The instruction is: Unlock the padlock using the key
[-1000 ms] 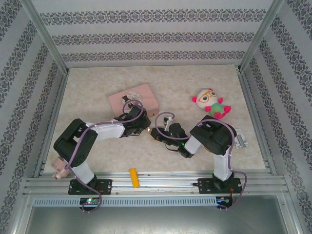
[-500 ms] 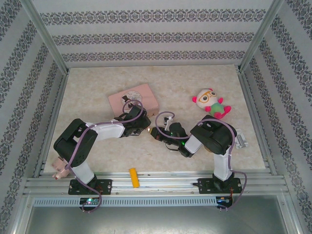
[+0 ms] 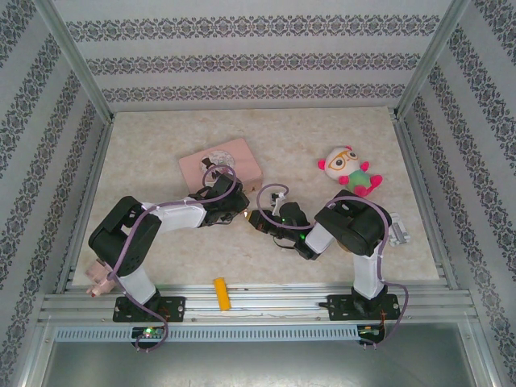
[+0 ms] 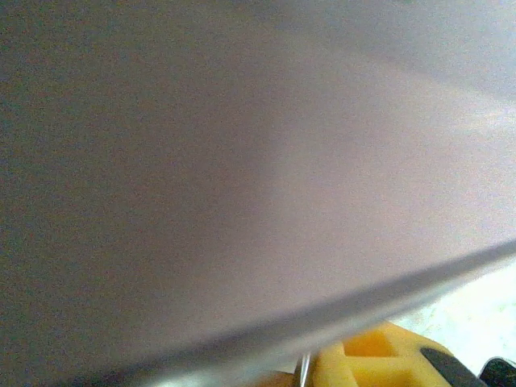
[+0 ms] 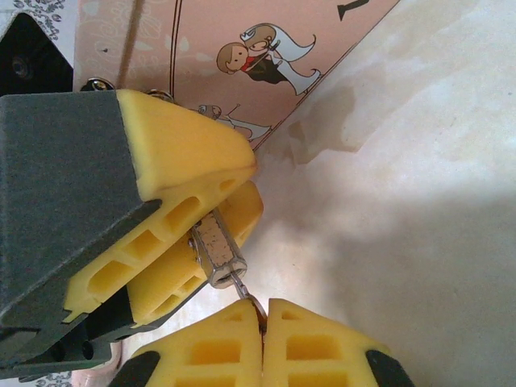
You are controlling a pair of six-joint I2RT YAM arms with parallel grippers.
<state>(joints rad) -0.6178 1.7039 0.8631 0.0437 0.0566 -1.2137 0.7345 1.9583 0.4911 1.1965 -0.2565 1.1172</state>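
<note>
Twisting is where I'd expect trouble. The key point(image 5: 246, 294) is a mere sliver, and the right pincer point(image 5: 263, 321) has its yellow pads pressed together on nothing more than the key's head. The thin blade reaches up into the end of the padlock point(image 5: 218, 251). If the wrist turns off the line of the keyway, the soft foam could let the head roll between the pads instead of turning the cylinder. The blade could also bend or pull out.

The padlock is pinched between the foam pads of the left pincer point(image 5: 234, 197), over the pale worktop point(image 5: 419, 210) and close beside the edge of the pink tin point(image 5: 201, 32). That grip looks soft too, so a firm twist might spin the little brass body in the foam rather than open it. The shackle is hidden behind the pads and I cannot tell whether it has room to spring. A pad bearing on it could keep it from popping even with the key fully turned. The tin also looms very near in the left wrist view, so any sideways correction may bump it.

Little writing can be read. The tin carries a cartoon bride and groom point(image 5: 266, 58) and faint scrollwork. A dark stroke at the upper edge may be part of a letter — cut off, unreadable. I can make out no brand on padlock or key.
</note>
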